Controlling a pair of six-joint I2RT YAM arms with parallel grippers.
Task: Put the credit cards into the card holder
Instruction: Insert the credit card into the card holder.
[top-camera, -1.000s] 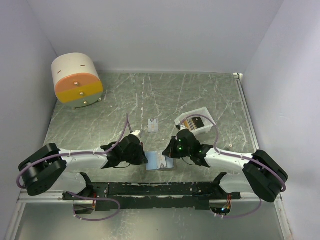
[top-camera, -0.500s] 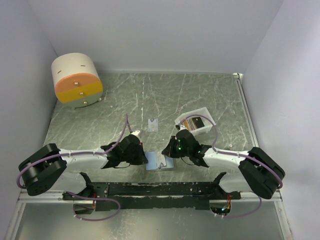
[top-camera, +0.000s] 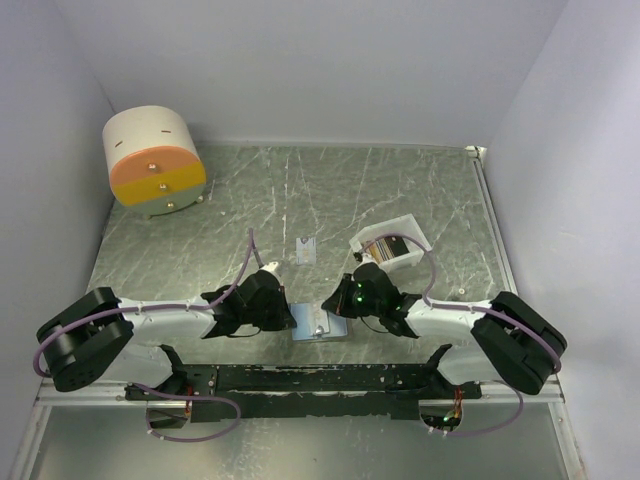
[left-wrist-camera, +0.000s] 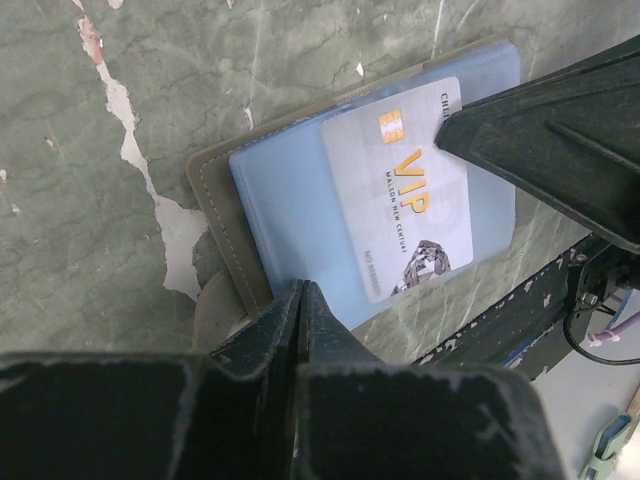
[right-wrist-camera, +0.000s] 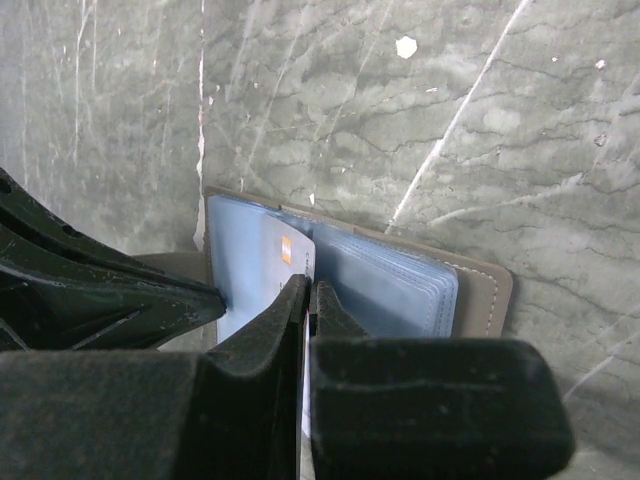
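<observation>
The card holder (top-camera: 322, 329) lies open near the table's front edge, taupe outside (left-wrist-camera: 215, 200) and light blue inside. My right gripper (right-wrist-camera: 310, 290) is shut on a white credit card (left-wrist-camera: 405, 190) with an orange chip and "VIP" print, holding it over the blue sleeves (right-wrist-camera: 390, 285). It shows in the top view (top-camera: 336, 304) at the holder's right side. My left gripper (left-wrist-camera: 300, 290) is shut, its tips resting on the holder's left blue edge; it shows in the top view (top-camera: 289, 320). Another card (top-camera: 306, 249) lies flat farther back.
A white slotted tray (top-camera: 392, 243) with more cards stands behind the right arm. A cream-and-orange drum (top-camera: 153, 160) sits at the back left. The dark mounting rail (top-camera: 320, 385) runs along the near edge. Walls close in left, right and back.
My right gripper has shifted slightly left and nearer over the card holder with the card, uncovering more of the tray. The left arm has hardly moved.
</observation>
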